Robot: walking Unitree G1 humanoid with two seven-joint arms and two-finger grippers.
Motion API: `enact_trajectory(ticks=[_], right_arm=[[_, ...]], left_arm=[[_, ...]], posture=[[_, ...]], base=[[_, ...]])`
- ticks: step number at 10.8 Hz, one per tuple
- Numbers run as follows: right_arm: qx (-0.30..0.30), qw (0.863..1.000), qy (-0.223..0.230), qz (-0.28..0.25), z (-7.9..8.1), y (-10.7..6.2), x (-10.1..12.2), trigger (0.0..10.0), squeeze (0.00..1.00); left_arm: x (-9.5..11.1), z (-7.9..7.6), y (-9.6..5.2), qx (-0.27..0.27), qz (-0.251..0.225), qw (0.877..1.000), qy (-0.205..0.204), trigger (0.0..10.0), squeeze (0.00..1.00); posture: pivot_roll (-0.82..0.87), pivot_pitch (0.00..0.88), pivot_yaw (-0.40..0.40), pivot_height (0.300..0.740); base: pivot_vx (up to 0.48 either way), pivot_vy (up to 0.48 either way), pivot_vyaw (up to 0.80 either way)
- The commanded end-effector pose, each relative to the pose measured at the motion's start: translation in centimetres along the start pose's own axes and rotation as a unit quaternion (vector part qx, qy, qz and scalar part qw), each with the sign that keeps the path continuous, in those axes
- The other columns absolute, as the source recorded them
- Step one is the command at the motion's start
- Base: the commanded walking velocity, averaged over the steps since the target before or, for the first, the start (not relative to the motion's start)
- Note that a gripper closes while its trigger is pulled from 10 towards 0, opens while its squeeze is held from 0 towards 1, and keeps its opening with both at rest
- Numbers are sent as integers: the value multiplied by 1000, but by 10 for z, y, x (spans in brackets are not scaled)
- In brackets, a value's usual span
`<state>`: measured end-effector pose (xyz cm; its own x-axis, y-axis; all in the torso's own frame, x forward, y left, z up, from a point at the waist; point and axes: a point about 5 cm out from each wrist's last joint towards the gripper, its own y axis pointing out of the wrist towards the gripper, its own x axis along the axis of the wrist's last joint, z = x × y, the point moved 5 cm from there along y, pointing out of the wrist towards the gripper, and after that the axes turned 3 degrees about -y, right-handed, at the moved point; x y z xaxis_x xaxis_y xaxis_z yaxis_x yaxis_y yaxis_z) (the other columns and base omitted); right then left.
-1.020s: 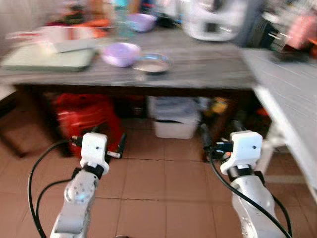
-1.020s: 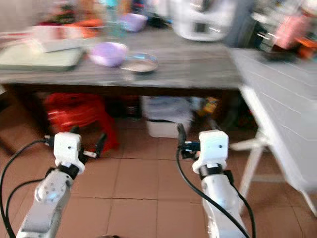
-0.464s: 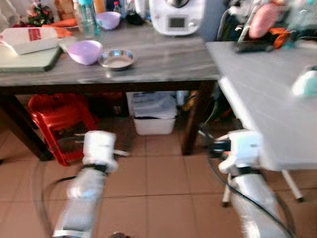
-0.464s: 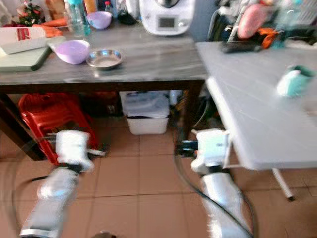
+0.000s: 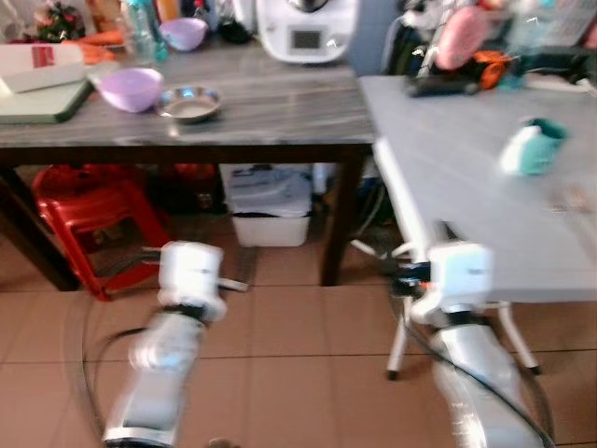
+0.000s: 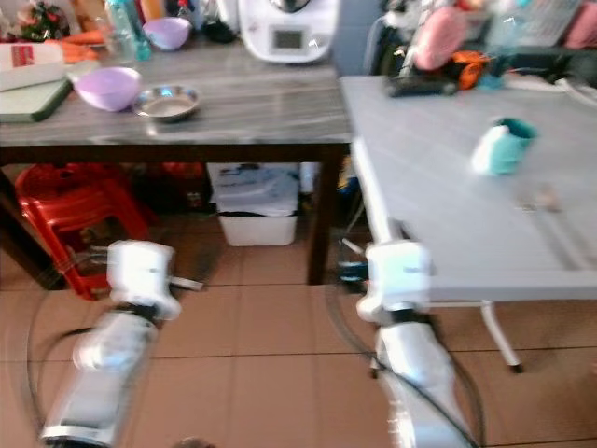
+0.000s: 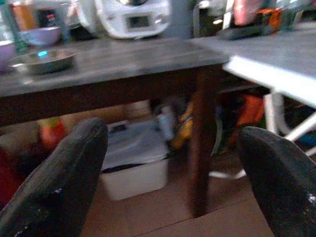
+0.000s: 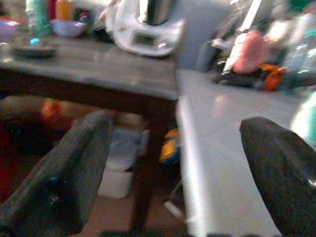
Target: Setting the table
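Observation:
A dark wooden table [image 5: 280, 117] holds a purple bowl [image 5: 131, 89], a metal bowl [image 5: 189, 101], a second purple bowl [image 5: 184, 34] and a white appliance [image 5: 306, 28]. To its right stands a pale grey table [image 5: 448, 177] with a teal cup [image 5: 530, 149] standing on it. My left gripper [image 7: 173, 173] is held at about table-top height in front of the wooden table, open and holding nothing. My right gripper [image 8: 173, 177] is open too, above table-top height by the near corner of the grey table.
A red stool [image 5: 89, 219] and a white bin [image 5: 270, 215] sit under the wooden table. A green board [image 5: 37, 101] lies at that table's left end. Cluttered items [image 5: 466, 56] line the far end of the grey table. Tiled floor [image 5: 298, 373] lies ahead.
The camera has swung to the right, so the wooden table slid left and the grey table with the teal cup came into view. Both arms stay raised and open.

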<state>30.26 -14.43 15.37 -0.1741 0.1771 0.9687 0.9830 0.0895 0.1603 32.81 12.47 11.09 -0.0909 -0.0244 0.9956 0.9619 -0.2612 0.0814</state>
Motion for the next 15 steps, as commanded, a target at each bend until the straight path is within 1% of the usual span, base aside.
enact_trajectory(ticks=[1, 7, 12, 13, 14, 15], right_arm=[[9, 1000, 6, -10, 7, 2, 6, 10000, 0], [9, 1000, 6, -14, 8, 6, 7, 10000, 0], [8, 1000, 6, -16, 8, 8, 8, 10000, 0], [8, 1000, 6, -16, 8, 8, 8, 10000, 0], [9, 1000, 6, -16, 8, 8, 8, 10000, 0], [9, 1000, 5, -17, 8, 8, 8, 10000, 0]], left_arm=[[1, 10, -2, 8, -1, 1000, 8, 10000, 0], [3, 8, 1, 3, -4, 1000, 9, 10000, 0], [2, 3, 1, -3, -4, 1000, 4, 10000, 0], [2, 2, 1, 1, -6, 1000, -11, 10000, 0], [5, 2, 1, -4, -14, 1000, -3, 10000, 0], [6, -1, 1, -17, -15, 1000, -7, 10000, 0]], posture=[[79, 94, -16, 740], [83, 89, -19, 740], [79, 92, -21, 740], [79, 92, -21, 740], [79, 92, -21, 740], [76, 93, -21, 740]], base=[[0, -480, 0], [0, -480, 0], [0, -480, 0], [0, 0, 0], [0, 0, 0], [0, 0, 0]])
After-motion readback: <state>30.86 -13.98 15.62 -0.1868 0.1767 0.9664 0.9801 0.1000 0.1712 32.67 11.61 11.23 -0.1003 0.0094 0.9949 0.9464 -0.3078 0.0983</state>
